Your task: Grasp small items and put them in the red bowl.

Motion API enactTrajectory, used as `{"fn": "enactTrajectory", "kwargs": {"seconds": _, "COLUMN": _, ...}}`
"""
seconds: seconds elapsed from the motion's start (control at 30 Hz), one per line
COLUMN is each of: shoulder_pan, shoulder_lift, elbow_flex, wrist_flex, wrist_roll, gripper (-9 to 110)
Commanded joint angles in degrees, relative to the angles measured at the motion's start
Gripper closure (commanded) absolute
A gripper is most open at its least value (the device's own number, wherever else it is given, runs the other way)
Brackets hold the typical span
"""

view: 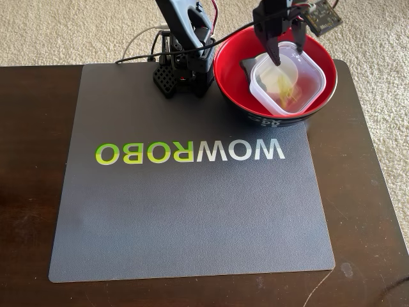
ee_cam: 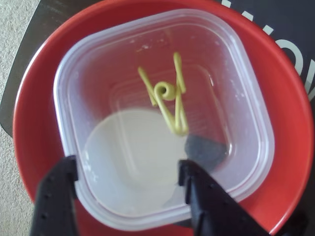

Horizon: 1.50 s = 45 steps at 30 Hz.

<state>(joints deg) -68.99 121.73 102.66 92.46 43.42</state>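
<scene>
Basically the last step: end effector (ee_cam: 130,184) hangs spread wide and empty over the clear container (ee_cam: 162,115), which sits just below it inside the red bowl (ee_cam: 34,123) with a yellow clip; next move probably only needs lifting clear.

Dark brown wooden table (view: 370,192) filling the fixed view, grey mat (view: 192,217) with mirrored WOWROBO lettering across its centre, red bowl (view: 230,70) at upper right overlapping the mat's corner, black arm base (view: 182,73) at upper centre
</scene>
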Motion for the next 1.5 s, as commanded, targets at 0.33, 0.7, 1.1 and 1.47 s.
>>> {"fn": "enactTrajectory", "kwargs": {"seconds": 0.33, "shoulder_pan": 48.4, "shoulder_lift": -13.0, "elbow_flex": -16.2, "wrist_flex": -7.2, "wrist_roll": -33.8, "gripper": 88}}
{"fn": "enactTrajectory", "kwargs": {"seconds": 0.7, "shoulder_pan": 72.2, "shoulder_lift": 3.0, "elbow_flex": 12.0, "wrist_flex": -19.7, "wrist_roll": -36.2, "gripper": 100}}
{"fn": "enactTrajectory", "kwargs": {"seconds": 1.1, "shoulder_pan": 70.2, "shoulder_lift": 47.9, "elbow_flex": 54.8, "wrist_flex": -34.0, "wrist_roll": -27.4, "gripper": 102}}
{"fn": "enactTrajectory", "kwargs": {"seconds": 1.47, "shoulder_pan": 74.3, "shoulder_lift": 67.0, "elbow_flex": 70.6, "wrist_flex": -32.8, "wrist_roll": -27.4, "gripper": 97}}
